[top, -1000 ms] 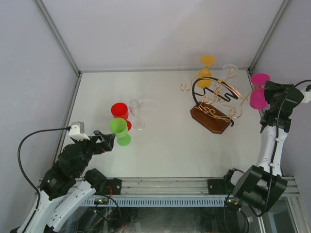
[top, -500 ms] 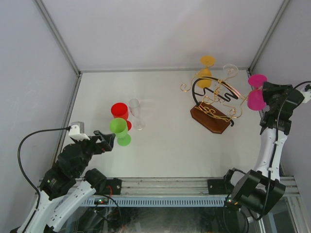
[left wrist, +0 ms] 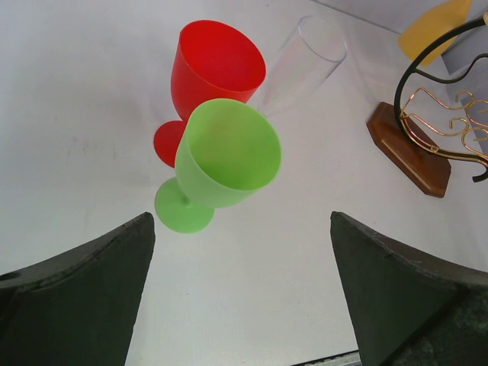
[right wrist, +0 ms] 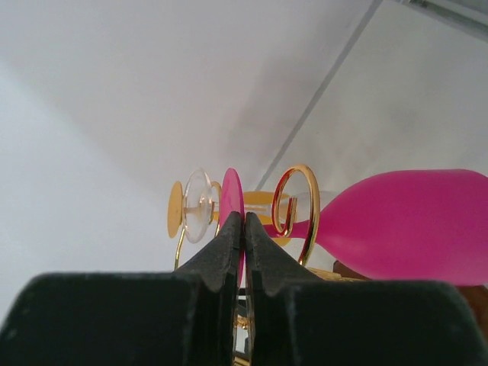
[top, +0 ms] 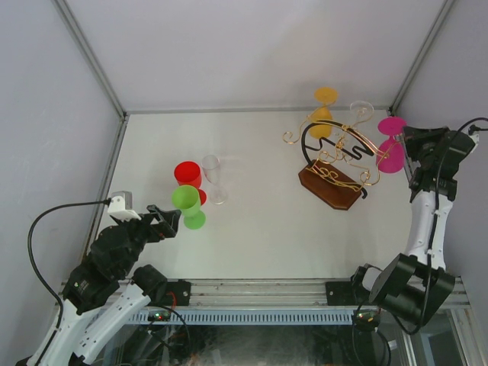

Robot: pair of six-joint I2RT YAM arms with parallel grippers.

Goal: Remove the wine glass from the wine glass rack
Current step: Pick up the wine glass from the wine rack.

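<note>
Open left fingers (top: 169, 223) at left; pink wine glass (top: 390, 155) pinched at right.
On the desk (top: 259, 229), green glass (top: 185, 200) and red glass (top: 187, 172) stand just ahead of them. On the wine glass rack (top: 333, 187), the pink glass hangs upside down in a gold curl, its foot clamped by the right fingers (right wrist: 244, 219).

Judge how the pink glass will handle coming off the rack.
Pink glass looks like opaque plastic: probably light, not fragile. Right gripper pinches only its thin foot, so the bowl may swing or slip.
</note>
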